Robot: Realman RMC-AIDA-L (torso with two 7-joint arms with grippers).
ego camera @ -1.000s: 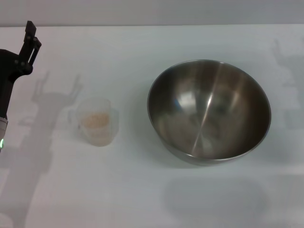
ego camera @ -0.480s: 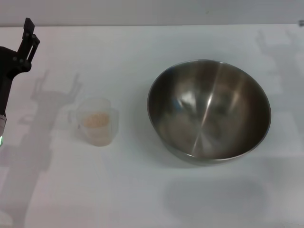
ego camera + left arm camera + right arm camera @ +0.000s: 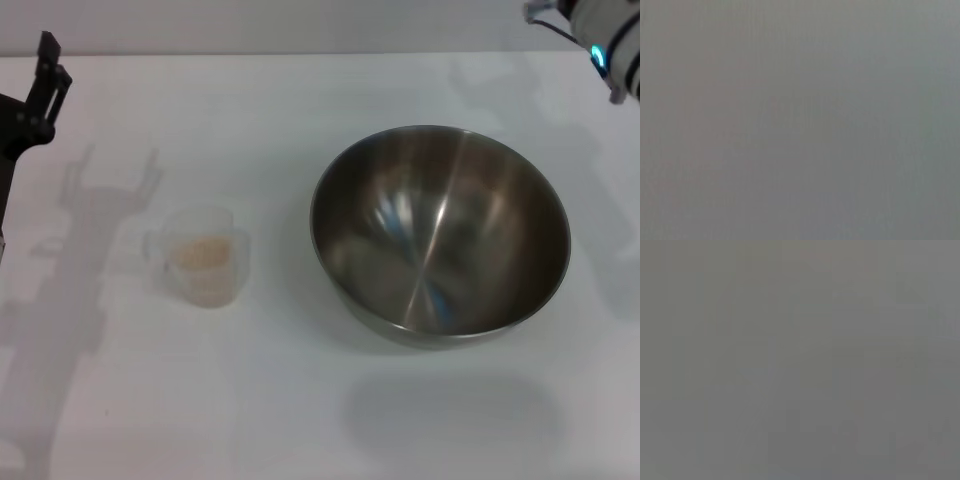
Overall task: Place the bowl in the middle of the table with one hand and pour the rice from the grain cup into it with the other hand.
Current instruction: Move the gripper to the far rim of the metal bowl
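Note:
The bowl [image 3: 440,235] stands upright and empty on the table [image 3: 300,400], right of centre in the head view. The grain cup [image 3: 203,255] stands to its left with rice [image 3: 198,252] in its bottom. My left gripper [image 3: 45,72] is raised at the far left edge, well away from the cup and holding nothing; its shadow on the table shows two fingers spread apart. Only part of my right arm [image 3: 603,35] shows at the top right corner, above and behind the bowl; its gripper is out of view. Both wrist views show only plain grey.
The far edge of the table [image 3: 300,54] runs along the top of the head view. Arm shadows lie on the table left of the cup and behind the bowl.
My left gripper has drifted left and a little up, away from the cup. My right arm has come into view at the top right corner. Bowl and cup have not moved.

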